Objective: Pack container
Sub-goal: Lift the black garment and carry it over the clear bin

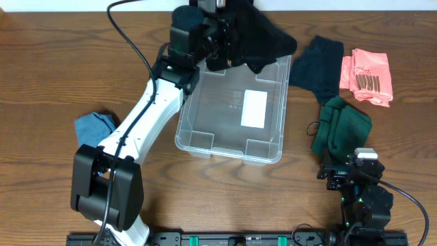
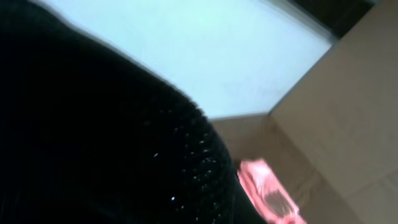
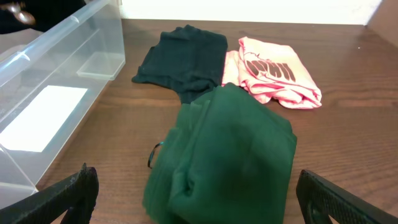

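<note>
While the black garment (image 1: 263, 37) bunches over its far rim at upper centre of the overhead frame, the container (image 1: 205, 116) sits mid-frame on the tabletop (image 1: 54, 61). The left tool (image 1: 218, 58) grips the black garment. The right tool (image 3: 202, 196) stands wide and empty at lower right, just short of the green garment (image 3: 224, 149). The bin looks light, stiff and slick, likely to slide if nudged; its rim or a short wall seems the place to hold.
</note>
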